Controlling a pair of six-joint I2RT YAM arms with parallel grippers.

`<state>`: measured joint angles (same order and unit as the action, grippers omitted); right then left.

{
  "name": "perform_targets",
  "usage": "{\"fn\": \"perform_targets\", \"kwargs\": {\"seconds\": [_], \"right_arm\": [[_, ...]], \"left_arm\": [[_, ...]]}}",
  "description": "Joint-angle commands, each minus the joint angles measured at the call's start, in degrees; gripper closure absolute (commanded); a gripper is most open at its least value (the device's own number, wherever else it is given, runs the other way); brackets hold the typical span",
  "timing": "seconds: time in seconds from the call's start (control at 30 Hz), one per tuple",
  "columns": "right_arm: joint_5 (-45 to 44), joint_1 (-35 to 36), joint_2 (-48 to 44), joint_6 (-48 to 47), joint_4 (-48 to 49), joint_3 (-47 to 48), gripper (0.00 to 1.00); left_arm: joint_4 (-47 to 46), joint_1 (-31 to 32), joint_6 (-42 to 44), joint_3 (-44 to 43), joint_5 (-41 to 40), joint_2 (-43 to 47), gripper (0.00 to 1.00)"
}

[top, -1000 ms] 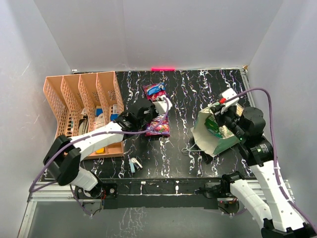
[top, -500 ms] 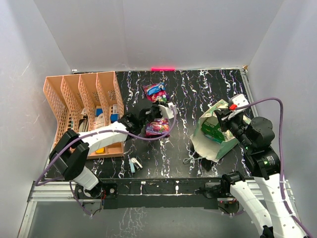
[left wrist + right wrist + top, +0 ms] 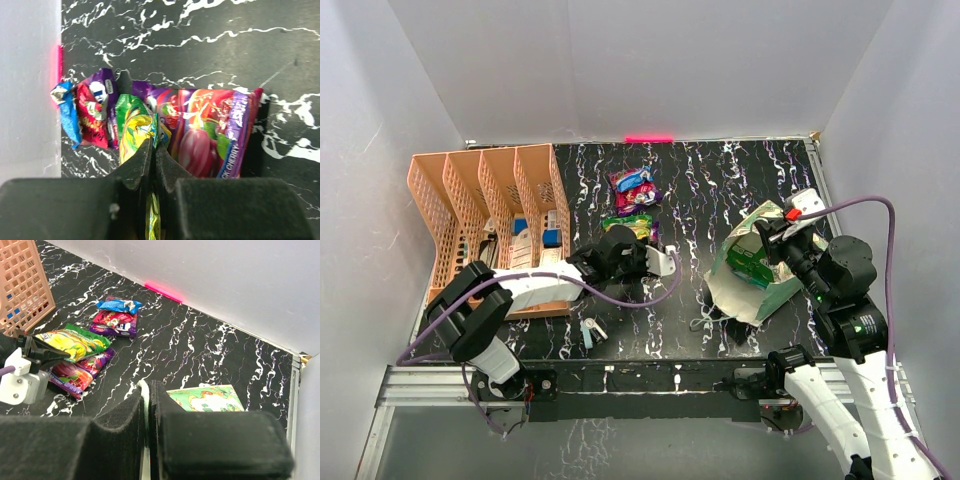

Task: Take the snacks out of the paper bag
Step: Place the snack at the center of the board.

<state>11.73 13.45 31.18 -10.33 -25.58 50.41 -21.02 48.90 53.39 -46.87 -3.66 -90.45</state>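
My left gripper [image 3: 153, 142] is shut on the near edge of a yellow-green snack packet [image 3: 132, 127], which lies partly over a purple cherry packet [image 3: 210, 132]. Beyond them lie a red packet [image 3: 92, 117] and a blue packet [image 3: 67, 112]. From above, the left gripper [image 3: 638, 240] is at mid-table with the yellow-green packet [image 3: 628, 224] just past it and the red and blue packets [image 3: 632, 184] farther back. My right gripper [image 3: 148, 385] is shut on the cream rim of the paper bag [image 3: 205, 397], holding the bag [image 3: 748, 275] up at the right.
An orange slotted tray [image 3: 485, 190] with small items stands at the left, beside my left arm. A small teal and white item [image 3: 590, 333] lies near the front edge. White walls enclose the table on three sides.
My left gripper has drawn back toward the near edge, now covering the purple packet, and the yellow-green packet shows beyond it. My right gripper shifted right with the bag rim, then held still.
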Motion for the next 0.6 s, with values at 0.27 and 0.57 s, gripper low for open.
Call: {"fn": "perform_targets", "kwargs": {"seconds": [0.27,0.57], "right_arm": [[-1.7,0.2,-1.1,0.0,2.9,2.7,0.93],[-2.1,0.1,-2.2,-0.1,2.6,1.9,0.93]], "left_arm": [[-1.6,1.3,3.1,0.3,9.0,-4.8,1.0],[2.7,1.4,0.1,0.8,9.6,-3.9,0.95]]}}
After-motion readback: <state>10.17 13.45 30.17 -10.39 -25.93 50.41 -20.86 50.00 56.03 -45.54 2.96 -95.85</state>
